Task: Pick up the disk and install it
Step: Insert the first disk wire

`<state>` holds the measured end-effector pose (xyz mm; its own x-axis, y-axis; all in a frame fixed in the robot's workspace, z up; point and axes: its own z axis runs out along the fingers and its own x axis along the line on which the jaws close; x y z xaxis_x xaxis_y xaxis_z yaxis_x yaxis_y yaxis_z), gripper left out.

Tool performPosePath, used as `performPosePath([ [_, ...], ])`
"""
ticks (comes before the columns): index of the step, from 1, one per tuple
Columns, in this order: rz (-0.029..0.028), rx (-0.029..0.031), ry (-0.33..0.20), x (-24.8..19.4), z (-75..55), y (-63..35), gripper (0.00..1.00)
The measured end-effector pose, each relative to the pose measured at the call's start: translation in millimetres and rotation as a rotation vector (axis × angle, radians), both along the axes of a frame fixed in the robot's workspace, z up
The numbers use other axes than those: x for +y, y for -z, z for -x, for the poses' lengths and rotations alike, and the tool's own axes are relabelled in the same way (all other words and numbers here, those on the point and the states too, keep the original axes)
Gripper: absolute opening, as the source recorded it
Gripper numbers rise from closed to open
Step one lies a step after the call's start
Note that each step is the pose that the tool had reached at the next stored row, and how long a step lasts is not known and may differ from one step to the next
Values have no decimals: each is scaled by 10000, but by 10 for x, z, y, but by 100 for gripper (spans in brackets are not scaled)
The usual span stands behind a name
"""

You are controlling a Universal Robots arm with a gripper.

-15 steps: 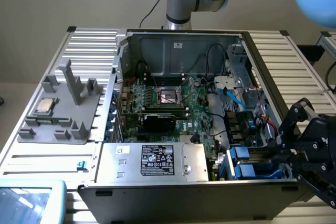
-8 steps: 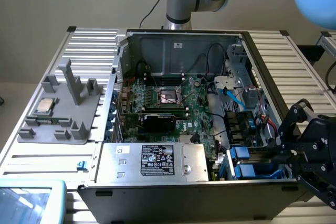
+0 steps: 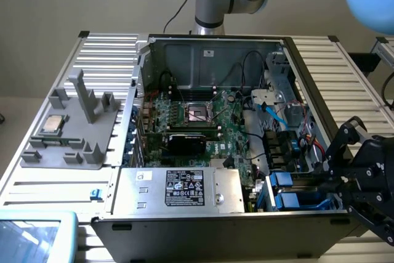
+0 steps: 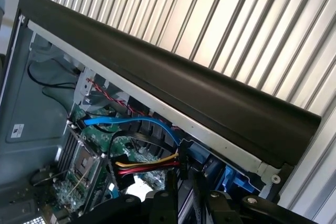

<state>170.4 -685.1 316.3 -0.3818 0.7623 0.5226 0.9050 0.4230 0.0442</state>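
Open PC case [image 3: 212, 47] sits on ribbed metal table [image 3: 345, 72], lid off, motherboard [image 3: 203, 121] exposed. Black gripper [image 3: 332, 180] is at the case's near corner on the exterior view's right. Its body is just outside the case wall and its front end points in over the rim toward the drive bay. Can't tell whether it's clenched, released or grasping anything, since that end is lost against the dark rim & bay.

The disk [image 3: 300, 201]: its blue carrier plastic shows in that bay, near-right corner of the case, just beside the gripper. Two blue pieces are stacked there; grey body not made out. Can't tell if gripper & disk touch.

Silver PSU box [image 3: 184, 189] w/ black label lies along the near edge, left of the bay. Grey fixture tray [image 3: 74, 146] holding a small square CPU chip [image 3: 52, 124] is on the table at the exterior view's left, well apart.

Wrist view: black case rim [image 4: 173, 87] runs across, w/ blue cable [image 4: 126, 121] & red/yellow wires [image 4: 149, 163] inside the case.
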Motion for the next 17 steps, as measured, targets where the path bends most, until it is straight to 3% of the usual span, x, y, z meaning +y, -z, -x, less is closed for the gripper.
performPosePath([
  [9, -2, -14, -61, 0, -1, 1, 25],
  [14, -119, -104, -61, 0, -2, 0, 25],
  [17, -120, -105, -61, 0, -1, 1, 25],
])
